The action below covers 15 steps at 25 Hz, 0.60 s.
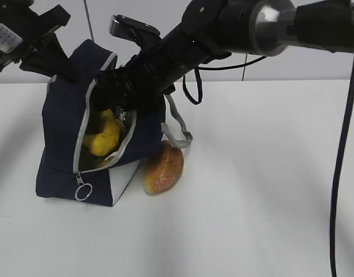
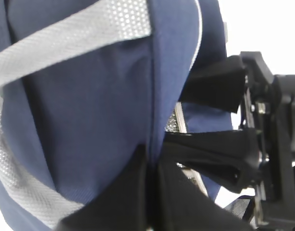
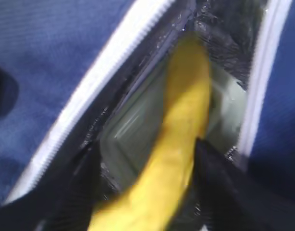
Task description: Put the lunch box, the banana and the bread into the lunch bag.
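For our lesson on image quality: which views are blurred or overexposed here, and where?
Right wrist view: motion-blurred and soft, the banana smeared inside the lunch bag. Left wrist view: close fabric sharp, the background upper right blown out white. Exterior view: mostly sharp, soft shadows under the bread, the arms reasonably sharp.

Banana point(image 1: 103, 138) in lunch bag point(image 1: 61, 133); bread point(image 1: 163, 167) beside.

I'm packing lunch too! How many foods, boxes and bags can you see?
Foods: 2, the banana and the bread
Boxes: 1, the lunch box inside the bag
Bags: 1, the lunch bag
Total: 4
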Available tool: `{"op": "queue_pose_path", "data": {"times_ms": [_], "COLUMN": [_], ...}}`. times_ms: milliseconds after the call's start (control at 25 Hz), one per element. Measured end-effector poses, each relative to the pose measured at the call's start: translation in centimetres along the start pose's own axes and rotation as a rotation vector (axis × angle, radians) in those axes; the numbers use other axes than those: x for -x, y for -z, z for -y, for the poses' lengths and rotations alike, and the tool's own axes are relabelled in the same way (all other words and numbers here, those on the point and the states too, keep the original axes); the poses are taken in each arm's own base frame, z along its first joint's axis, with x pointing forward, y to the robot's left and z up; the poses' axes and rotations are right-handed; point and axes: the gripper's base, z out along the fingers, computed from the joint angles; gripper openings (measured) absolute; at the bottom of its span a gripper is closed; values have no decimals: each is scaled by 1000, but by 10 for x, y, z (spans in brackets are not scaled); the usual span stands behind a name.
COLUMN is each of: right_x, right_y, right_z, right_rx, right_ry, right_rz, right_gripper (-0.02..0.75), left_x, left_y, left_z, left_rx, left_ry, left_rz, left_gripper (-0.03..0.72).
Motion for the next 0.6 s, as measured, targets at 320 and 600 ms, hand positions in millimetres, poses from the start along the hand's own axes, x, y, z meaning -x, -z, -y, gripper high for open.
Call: {"op": "queue_pose_path", "data": {"times_ms": [320, 600], "right_x": [21, 31], "right_y": [31, 66], "right_z": [-13, -10], "right_rx": [1, -115], "right_ry": [166, 167], "right_rz": [-121, -238], "right_gripper": [563, 563], "left_x": [0, -1], "left_y": [0, 0], "left_z": [0, -2], "left_rx": [1, 26], "left_ry": [0, -10], "left_rz": [0, -6], "left_gripper": [-1, -1]}}
